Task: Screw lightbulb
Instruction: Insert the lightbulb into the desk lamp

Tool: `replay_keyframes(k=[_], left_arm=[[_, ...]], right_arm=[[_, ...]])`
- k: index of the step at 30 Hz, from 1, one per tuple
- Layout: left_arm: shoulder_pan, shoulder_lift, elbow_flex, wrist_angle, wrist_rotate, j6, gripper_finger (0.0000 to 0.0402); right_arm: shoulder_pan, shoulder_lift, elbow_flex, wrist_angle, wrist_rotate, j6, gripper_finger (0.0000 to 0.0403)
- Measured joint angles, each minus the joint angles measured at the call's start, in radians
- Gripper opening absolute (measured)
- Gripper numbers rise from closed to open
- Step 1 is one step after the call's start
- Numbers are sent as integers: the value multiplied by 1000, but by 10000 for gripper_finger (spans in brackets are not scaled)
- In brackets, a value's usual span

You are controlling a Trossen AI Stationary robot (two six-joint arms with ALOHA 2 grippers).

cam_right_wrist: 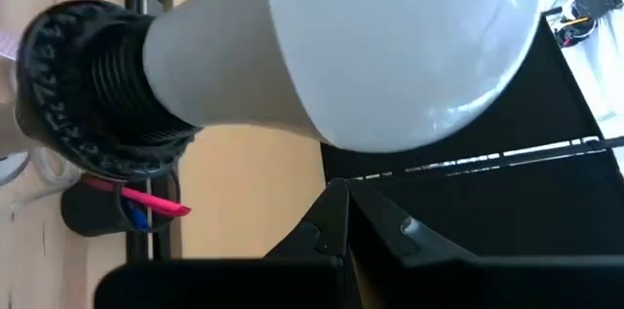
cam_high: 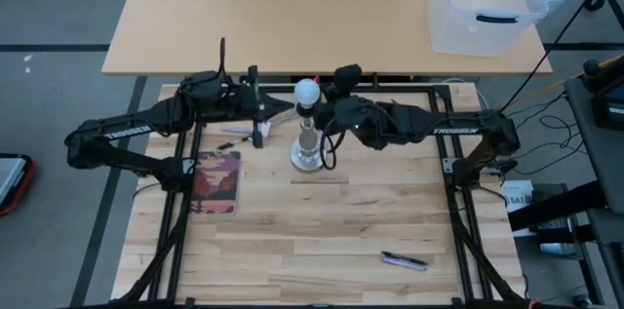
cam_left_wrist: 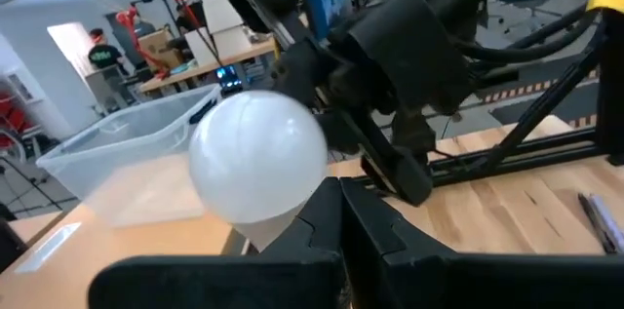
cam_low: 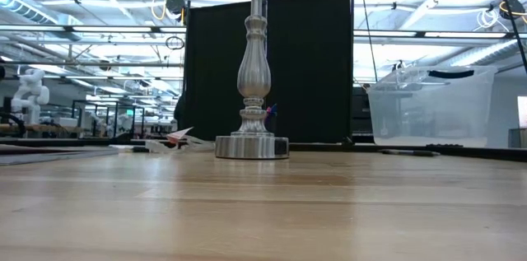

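From above, my right gripper (cam_high: 325, 112) reaches in beside the lightbulb (cam_high: 307, 92), which sits atop the silvery stand (cam_high: 308, 150) near the middle of the table's (cam_high: 322, 231) far edge; my fingers are just beside the globe, though from here I cannot tell how far they are parted. My left gripper (cam_high: 261, 112) waits just on the other side of the stand, apart from the bulb. A book (cam_high: 216, 181) lies toward the table's left edge and a pen (cam_high: 404, 261) near the front right corner. Level with the tabletop, the stand (cam_low: 252, 88) rises upright on its round foot, its top cut off where my dark arm comes down. Past my left wrist, the bulb's white globe (cam_left_wrist: 256, 157) fills the foreground, with my right arm close behind it; my left fingers sit together at the picture's edge with no gap showing, holding nothing. Past my right wrist, the bulb (cam_right_wrist: 341, 41) looms large, its base seated in the dark ribbed socket (cam_right_wrist: 83, 90); my right fingers meet below it with no gap showing
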Motion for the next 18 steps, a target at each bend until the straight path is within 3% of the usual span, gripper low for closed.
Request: replay_keyframes(k=[4, 11, 18], left_arm=[[26, 0, 0, 21, -2, 2, 0], [56, 28, 0, 61, 87, -6, 0], [91, 47, 0, 58, 100, -20, 0]], right_arm=[[-5, 0, 0, 31, -54, -19, 0], [-3, 0, 0, 74, -69, -65, 0], [8, -1, 0, 67, -55, -63, 0]])
